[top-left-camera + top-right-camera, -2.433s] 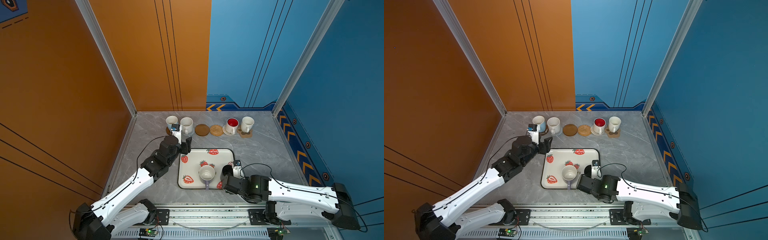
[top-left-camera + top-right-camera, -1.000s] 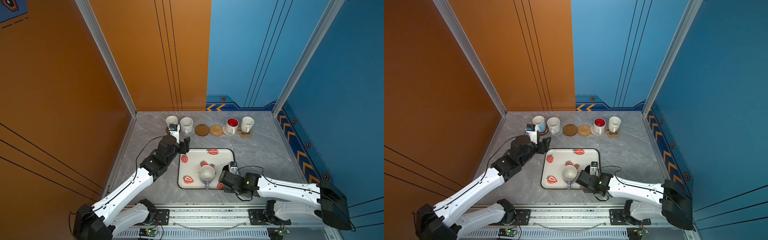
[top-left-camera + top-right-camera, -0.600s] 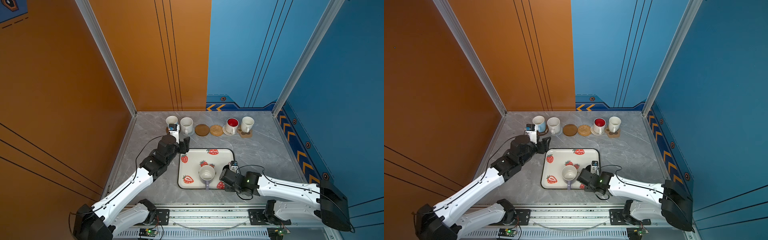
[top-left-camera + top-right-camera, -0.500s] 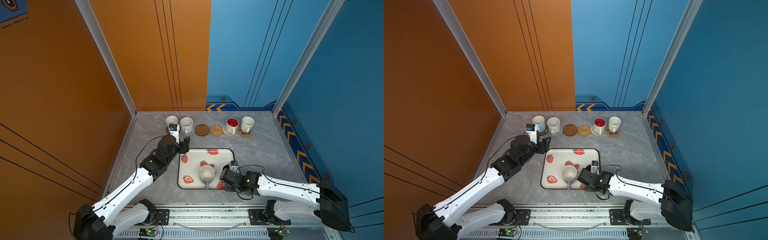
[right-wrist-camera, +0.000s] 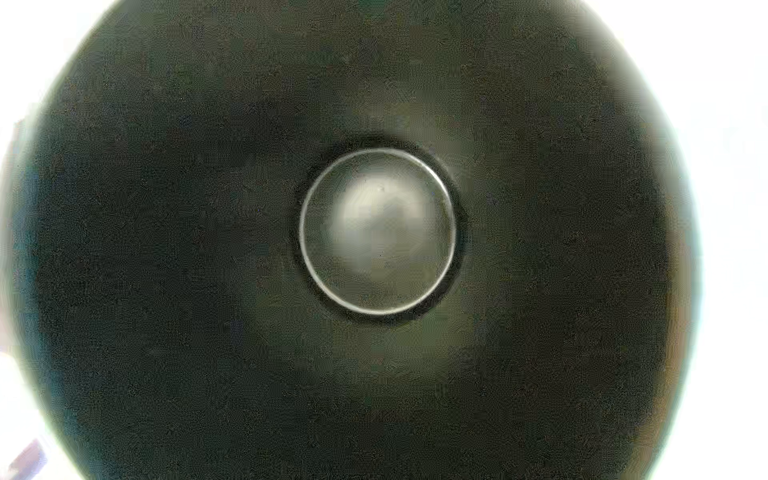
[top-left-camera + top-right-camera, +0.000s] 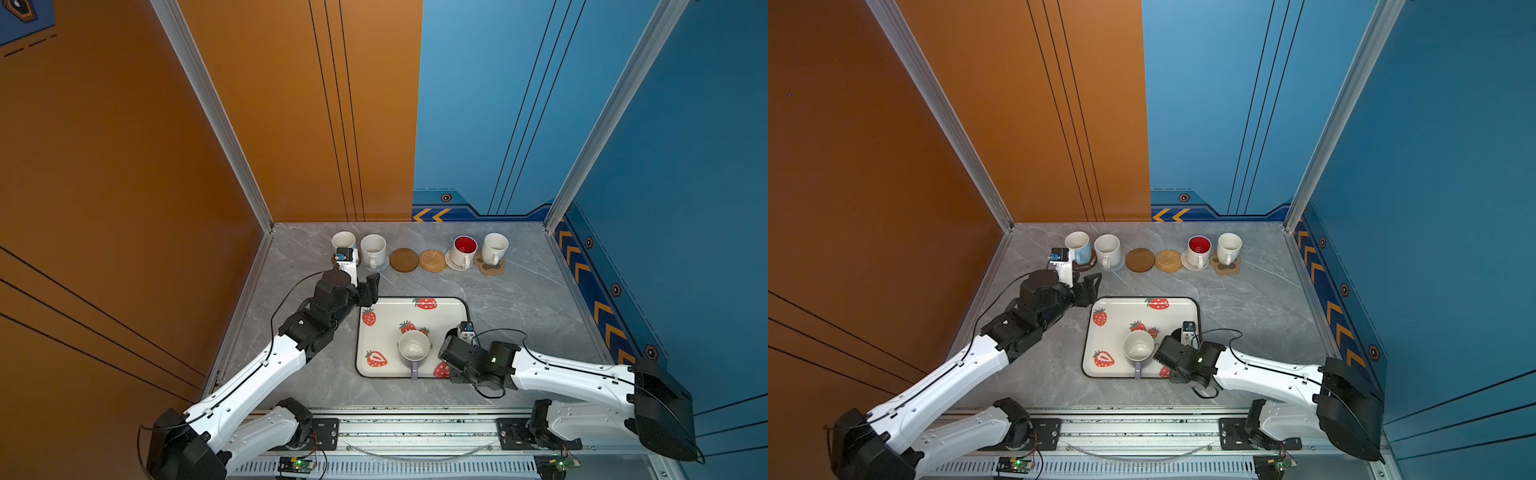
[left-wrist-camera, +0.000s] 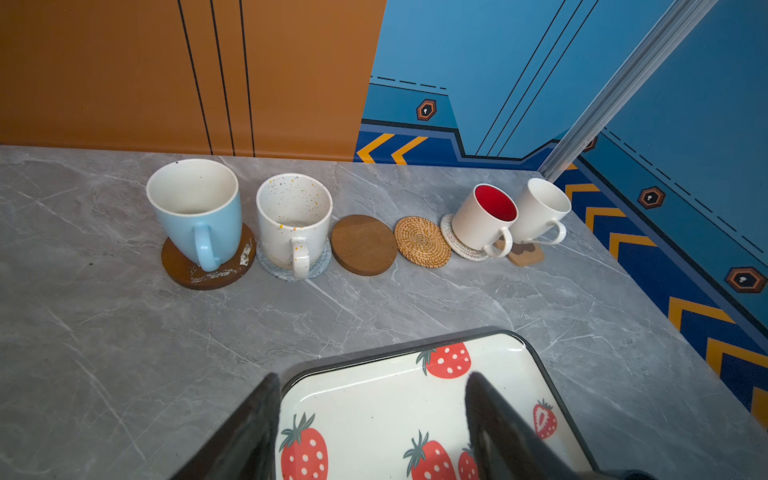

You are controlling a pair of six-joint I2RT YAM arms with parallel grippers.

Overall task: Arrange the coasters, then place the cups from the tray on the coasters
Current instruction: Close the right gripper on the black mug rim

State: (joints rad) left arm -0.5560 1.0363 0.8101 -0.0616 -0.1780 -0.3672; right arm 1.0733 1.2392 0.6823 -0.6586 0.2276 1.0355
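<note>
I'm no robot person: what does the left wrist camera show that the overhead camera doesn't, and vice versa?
Only the left wrist view: white scuff marks on the brown disc coaster under the light blue mug, and flecks inside the speckled white mug.
Only the top views: the lavender mug standing on the white strawberry-print tray, plus the white left arm and right arm.
Both: the tray's far end and the back row: those two mugs, a bare brown disc, a bare tan rattan round, the red-lined white mug and the cream white mug.

Seemingly lavender cup (image 6: 413, 347) upright on strawberry tray (image 6: 390, 316)
</note>
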